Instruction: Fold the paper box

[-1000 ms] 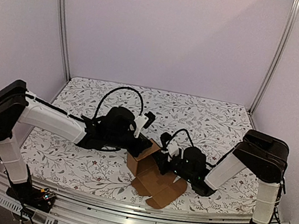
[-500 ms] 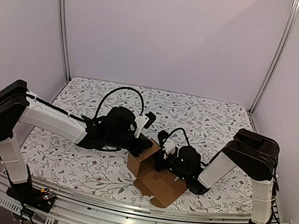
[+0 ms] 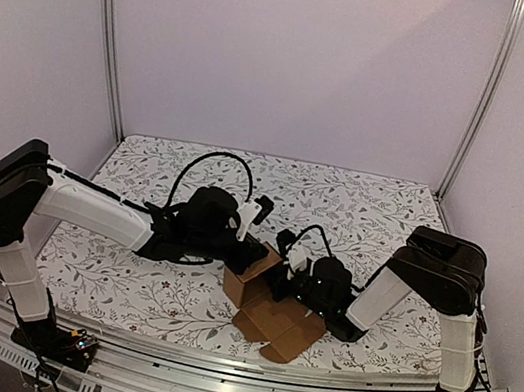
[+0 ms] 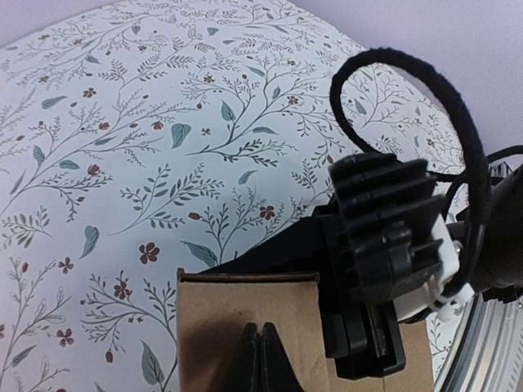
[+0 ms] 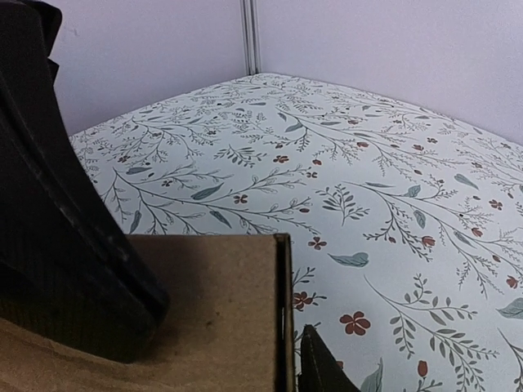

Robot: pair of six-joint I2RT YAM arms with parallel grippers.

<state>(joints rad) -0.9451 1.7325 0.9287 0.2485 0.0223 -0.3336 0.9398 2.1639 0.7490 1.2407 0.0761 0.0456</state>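
Note:
The paper box [image 3: 252, 283] is brown cardboard, partly raised, with flat flaps [image 3: 281, 328] lying toward the table's front edge. My left gripper [image 3: 254, 253] comes in from the left and is shut, its closed fingertips [image 4: 260, 353] resting against an upright cardboard panel [image 4: 221, 318]. My right gripper [image 3: 284, 279] reaches in from the right at the box's right wall [image 5: 221, 310]. One of its fingertips [image 5: 320, 363] stands just outside that wall's edge, a little apart from it. The other finger is hidden behind the cardboard, and the jaws look parted.
The floral tablecloth [image 3: 360, 213] covers the table between white walls and metal corner posts [image 3: 107, 37]. The right gripper's black body and cable [image 4: 392, 245] sit close beside the left fingers. A large dark arm part [image 5: 49, 204] fills the left of the right wrist view.
My right arm has shifted a little left, closer against the box, and the flat flaps have moved slightly. The left arm has stayed still and shut.

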